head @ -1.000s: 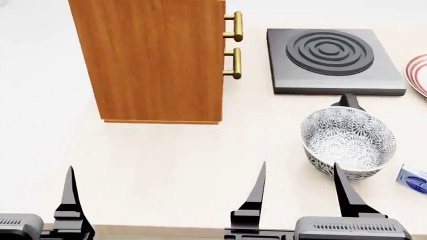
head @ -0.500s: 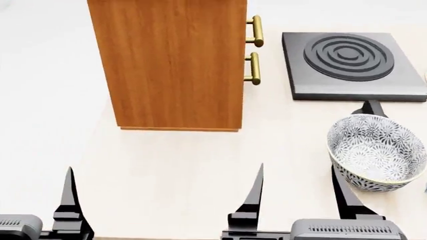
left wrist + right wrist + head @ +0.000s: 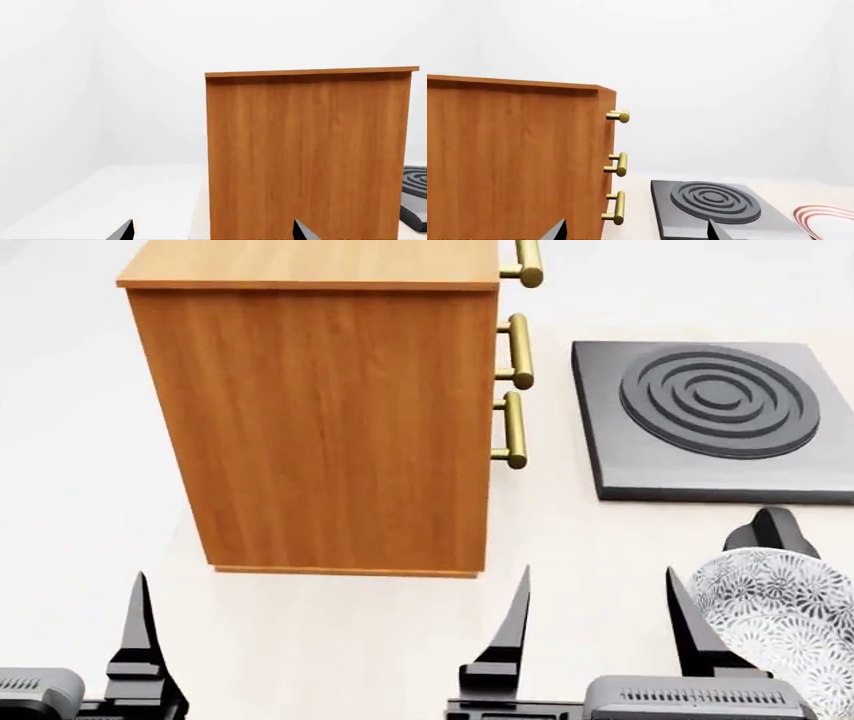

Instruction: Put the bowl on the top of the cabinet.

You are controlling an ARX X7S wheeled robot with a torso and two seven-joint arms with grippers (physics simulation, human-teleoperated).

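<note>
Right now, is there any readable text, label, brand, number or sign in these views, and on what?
None. The cabinet, its brass handles, the burner plate, the bowl and the red-rimmed plate carry no writing; the bowl bears only a grey leaf pattern.

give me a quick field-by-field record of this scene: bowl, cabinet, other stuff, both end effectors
bowl: patterned bowl on the counter at the head view's lower right, cut off by the frame edge
cabinet: tall wooden cabinet, brass handles facing the hob, flat top bare where visible
hob: dark square hob with ring grooves, right of the cabinet
plate: red-rimmed plate, beyond the hob, seen in the right wrist view
left end effector: open, empty, facing the cabinet side
right end effector: open, empty, beside the bowl, not touching it
task status: bowl not yet grasped
</note>
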